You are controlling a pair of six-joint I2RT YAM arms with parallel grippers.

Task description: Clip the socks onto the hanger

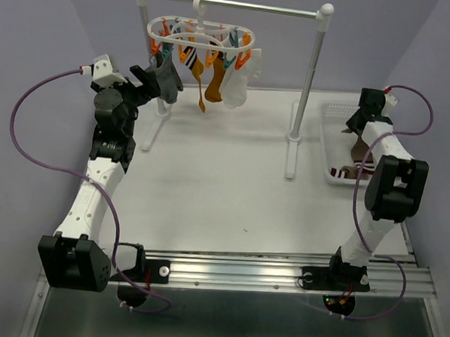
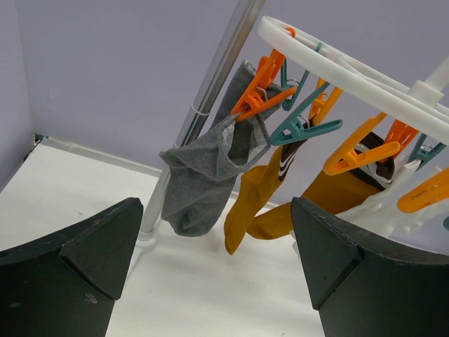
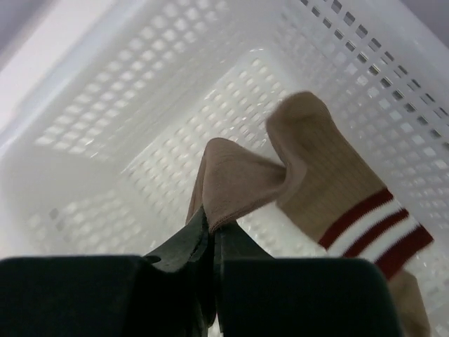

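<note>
Two light, limp beige socks lie inside the basket (image 3: 105,105); the right gripper (image 3: 210,226) is clenched on a bunched fold of one, probably hold enough. Well outside the basket, the left gripper (image 2: 217,246) gapes.

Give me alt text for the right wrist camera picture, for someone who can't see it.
The right gripper is shut on a fold of a beige sock with red and white stripes at one end. The sock and another beige one are inside a white perforated basket, which fills the rest of the view.

bright, even light — soft shadows, close foreground slightly blurred.
</note>
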